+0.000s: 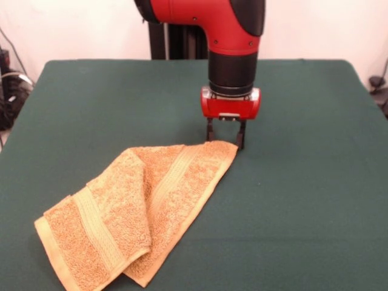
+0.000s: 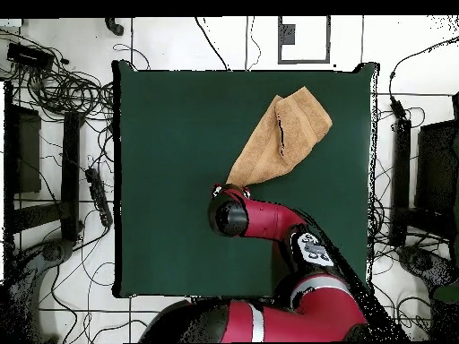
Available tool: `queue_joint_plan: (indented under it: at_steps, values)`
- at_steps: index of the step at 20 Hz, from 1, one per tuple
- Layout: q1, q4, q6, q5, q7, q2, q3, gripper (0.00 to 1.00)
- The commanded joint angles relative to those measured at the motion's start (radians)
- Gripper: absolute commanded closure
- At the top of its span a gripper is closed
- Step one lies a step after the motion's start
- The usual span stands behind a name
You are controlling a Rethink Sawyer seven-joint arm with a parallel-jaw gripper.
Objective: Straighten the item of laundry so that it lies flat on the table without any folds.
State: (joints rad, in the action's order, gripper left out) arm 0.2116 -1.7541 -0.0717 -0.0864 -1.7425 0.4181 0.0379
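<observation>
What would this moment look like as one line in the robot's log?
towel: folded over itself, not flat | gripper: down at towel's far corner | table: towel on it

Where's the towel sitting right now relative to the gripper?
In the front view the towel lies folded over itself on the table, lower left of centre, its far corner right at the gripper.

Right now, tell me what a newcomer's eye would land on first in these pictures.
The red arm comes down mid-table, its claw set at the far corner of the towel. The tan-orange towel lies folded over itself in a long slanted shape, running from the claw toward the camera-side edge in the front view. All around it spreads the dark green table.
</observation>
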Motion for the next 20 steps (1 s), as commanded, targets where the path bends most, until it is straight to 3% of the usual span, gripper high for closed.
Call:
queue_joint_plan:
  at_steps: [1,14,17,20]
  values:
    - [-0.024,0.088,-0.02,0.011,-0.103,-0.095,0.164,1.0]
    - [-0.05,0.058,0.012,0.037,-0.155,-0.074,0.132,1.0]
    - [-0.059,0.019,0.029,0.052,-0.192,-0.039,0.123,1.0]
    - [-0.123,-0.14,-0.002,0.096,-0.284,0.117,0.061,1.0]
